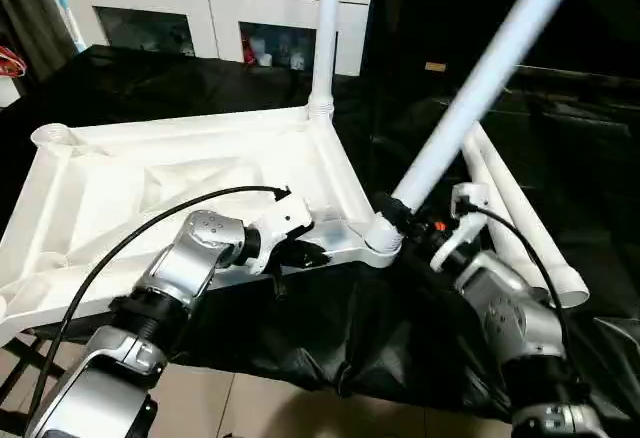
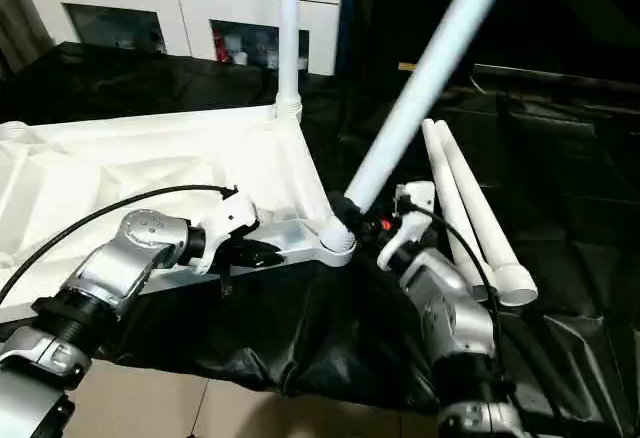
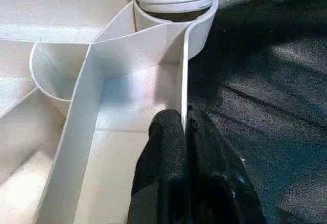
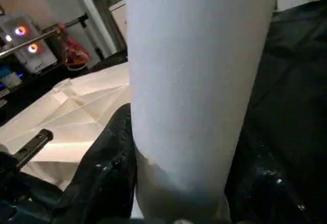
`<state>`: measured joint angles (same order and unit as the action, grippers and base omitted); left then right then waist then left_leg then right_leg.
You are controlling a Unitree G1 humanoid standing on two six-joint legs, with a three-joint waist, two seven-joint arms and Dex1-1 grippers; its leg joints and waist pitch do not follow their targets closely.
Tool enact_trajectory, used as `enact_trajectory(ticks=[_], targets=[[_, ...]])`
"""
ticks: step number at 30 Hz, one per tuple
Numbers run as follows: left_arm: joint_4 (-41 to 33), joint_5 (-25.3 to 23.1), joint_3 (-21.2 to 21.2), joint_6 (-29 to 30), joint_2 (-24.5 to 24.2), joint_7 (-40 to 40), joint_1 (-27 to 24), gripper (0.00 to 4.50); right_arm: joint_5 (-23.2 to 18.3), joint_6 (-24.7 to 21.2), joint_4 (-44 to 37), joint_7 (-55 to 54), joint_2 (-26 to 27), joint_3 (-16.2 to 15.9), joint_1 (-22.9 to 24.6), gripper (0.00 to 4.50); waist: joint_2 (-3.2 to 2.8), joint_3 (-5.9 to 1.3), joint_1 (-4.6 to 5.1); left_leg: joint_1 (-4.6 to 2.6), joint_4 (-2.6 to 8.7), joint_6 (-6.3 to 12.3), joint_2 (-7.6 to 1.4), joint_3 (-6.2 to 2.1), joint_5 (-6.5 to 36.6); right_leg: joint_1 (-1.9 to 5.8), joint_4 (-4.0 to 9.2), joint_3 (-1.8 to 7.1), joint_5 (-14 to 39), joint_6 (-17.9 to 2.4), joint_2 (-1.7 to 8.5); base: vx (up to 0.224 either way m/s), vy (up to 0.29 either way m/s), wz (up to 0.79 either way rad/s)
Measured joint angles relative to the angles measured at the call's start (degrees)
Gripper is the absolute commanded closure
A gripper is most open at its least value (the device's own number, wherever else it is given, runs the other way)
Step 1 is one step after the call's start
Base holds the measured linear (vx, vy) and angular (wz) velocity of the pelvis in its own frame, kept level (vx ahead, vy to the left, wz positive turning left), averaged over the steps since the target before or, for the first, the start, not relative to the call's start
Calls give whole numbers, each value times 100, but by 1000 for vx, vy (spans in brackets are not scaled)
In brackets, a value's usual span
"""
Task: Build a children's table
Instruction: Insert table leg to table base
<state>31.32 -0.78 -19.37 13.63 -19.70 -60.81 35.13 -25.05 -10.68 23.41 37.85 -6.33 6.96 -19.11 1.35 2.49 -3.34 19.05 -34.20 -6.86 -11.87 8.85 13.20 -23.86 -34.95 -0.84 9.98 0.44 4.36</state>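
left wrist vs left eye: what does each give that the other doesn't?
Left wrist view only: the left gripper's fingers pinched shut on the thin rim wall of the tabletop, close up.

Left eye view only: the right gripper holding a tilted leg at the near corner socket, two spare legs on the black cloth, and a white cabinet behind.

Both: the upturned ribbed tabletop and the threaded end of the tilted leg at the near corner socket.
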Motion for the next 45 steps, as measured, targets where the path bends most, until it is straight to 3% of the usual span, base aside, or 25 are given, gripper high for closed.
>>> enact_trajectory(ticks=[5, 10, 14, 20, 30, 41, 45], targets=[[73, -8, 0, -30, 13, 3, 32, 450, 133, 286, -93, -24, 7, -89, 151, 262, 0, 0, 4, 0, 2, 0, 0, -1, 0, 1, 0, 1, 9, 15, 1, 0, 0, 0], [95, -10, -4, -64, 17, 10, 36, 450, 539, 629, -337, -115, -97, -413, 299, 262, 10, -4, 3, 1, 11, 0, -1, -1, 0, 0, 1, 1, 23, 38, 1, 0, 0, 0], [100, -21, -7, -106, 6, 9, 35, 450, 856, 655, -495, -153, -223, -608, 300, 262, 16, -7, 9, 1, 18, -1, -1, -1, 0, 0, 3, 2, 24, 40, 1, 0, 0, 0], [101, -39, -9, -146, -98, -20, 34, 450, 1213, 512, -355, -19, -452, -977, -73, 262, 34, -14, 65, 0, 24, -1, 0, -3, 0, -3, 4, 1, 25, 42, 1, 0, 0, 0], [-71, -35, -71, -155, -238, -303, 8, 450, 1216, 227, -58, 969, -912, -1199, -517, 262, 79, -29, 118, 4, 39, -1, -2, -6, 0, -4, 4, -2, 26, 25, -2, 0, 0, 0], [-246, 80, -102, -485, -679, -1123, -69, 450, 1090, 362, -73, 2232, -1234, -1482, -567, 262, 119, -22, 100, 4, 54, 5, -4, 2, 1, -7, 3, -11, 67, -10, -5, 0, 0, 0], [-245, 91, -119, -573, -747, -1313, -68, 450, 1042, 424, -104, 2442, -1242, -1489, -494, 262, 159, -18, 88, 3, 53, 3, -7, 3, 1, -7, 2, -11, 67, -10, -5, 0, 0, 0]])
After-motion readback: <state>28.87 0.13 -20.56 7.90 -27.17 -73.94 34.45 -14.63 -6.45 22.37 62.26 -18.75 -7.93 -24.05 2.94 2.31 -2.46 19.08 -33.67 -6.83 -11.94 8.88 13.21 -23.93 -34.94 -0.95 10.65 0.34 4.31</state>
